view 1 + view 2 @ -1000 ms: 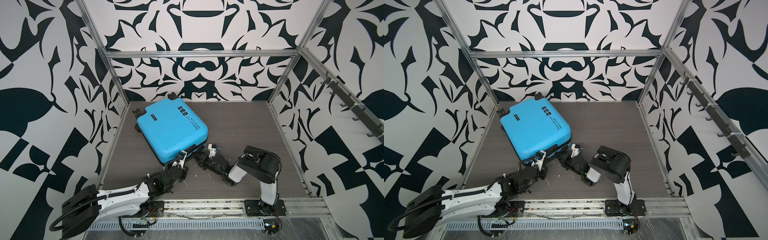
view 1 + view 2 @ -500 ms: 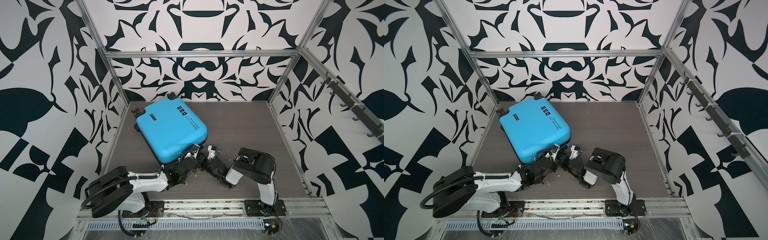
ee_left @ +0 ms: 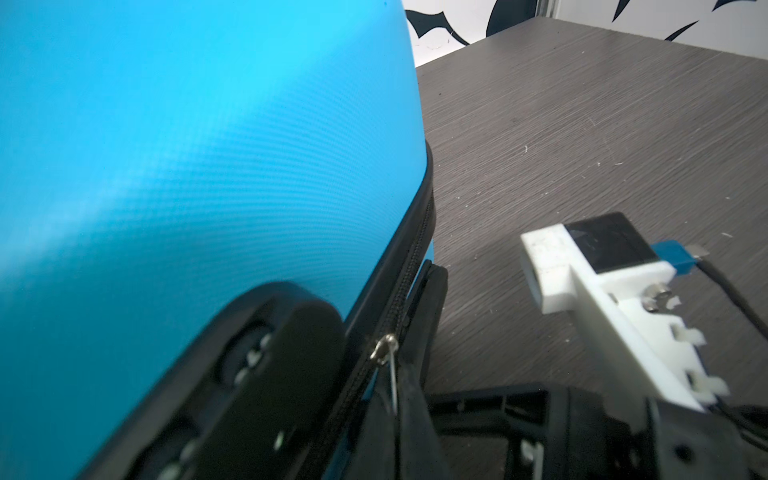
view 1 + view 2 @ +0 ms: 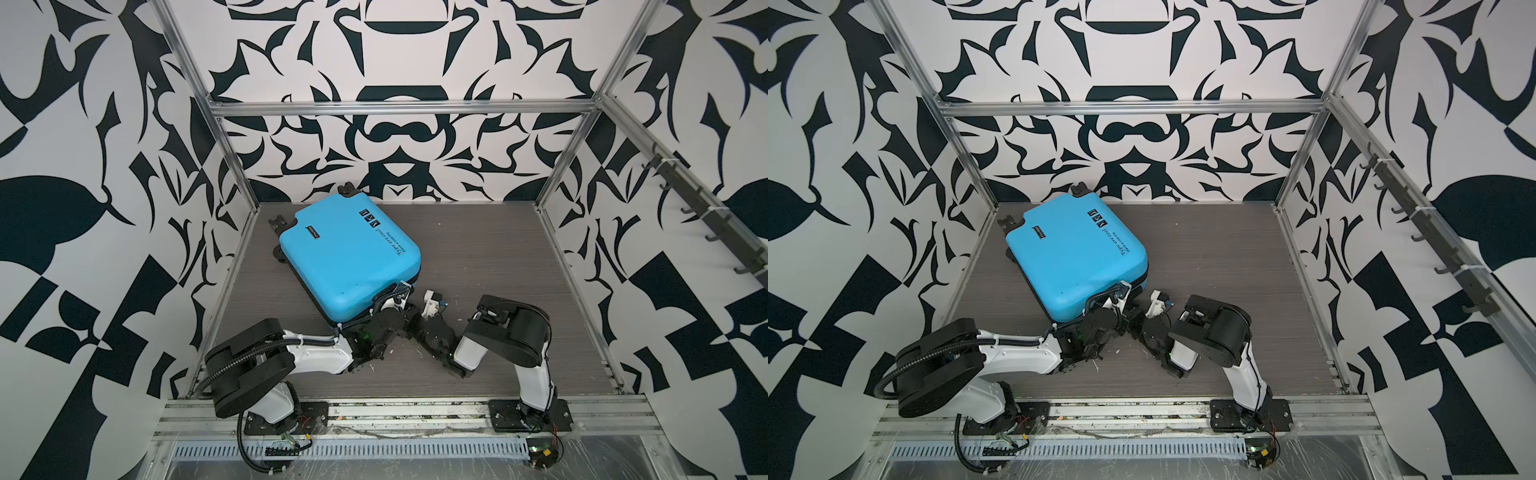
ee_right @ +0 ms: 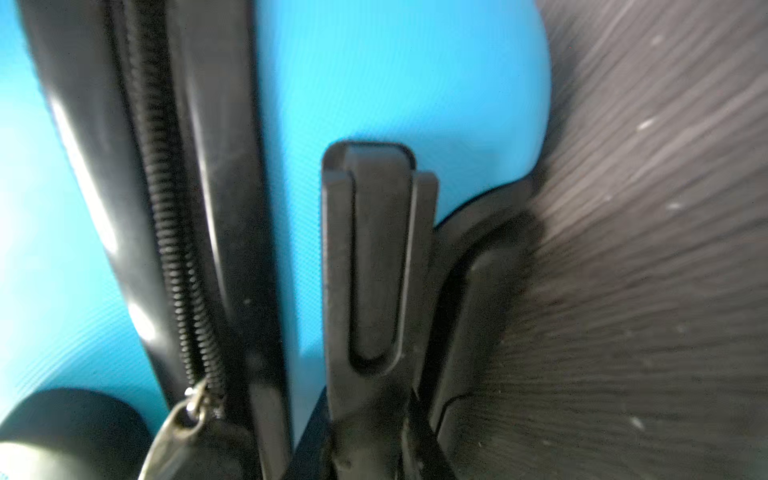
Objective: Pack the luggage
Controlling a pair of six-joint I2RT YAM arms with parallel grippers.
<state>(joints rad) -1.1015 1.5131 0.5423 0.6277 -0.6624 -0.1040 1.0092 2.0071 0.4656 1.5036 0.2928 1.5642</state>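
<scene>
1. The luggage [image 4: 349,257] lies flat on the table [image 4: 519,257], left of the middle and toward the rear, turned askew.
2. Its wheels [image 4: 277,220] are at the end nearest the rear left corner.
3. The left gripper [image 4: 402,291] rests on the luggage's front right edge, near its rightmost corner.
4. The right gripper [image 5: 399,166] lies against the same edge, below the zipper band [image 5: 178,249], just right of the left gripper.
5. The zipper pull [image 3: 384,348] is held between the left gripper's fingers.
6. Both arms' bases stand on the rail [image 4: 415,415] in front of the table.
</scene>
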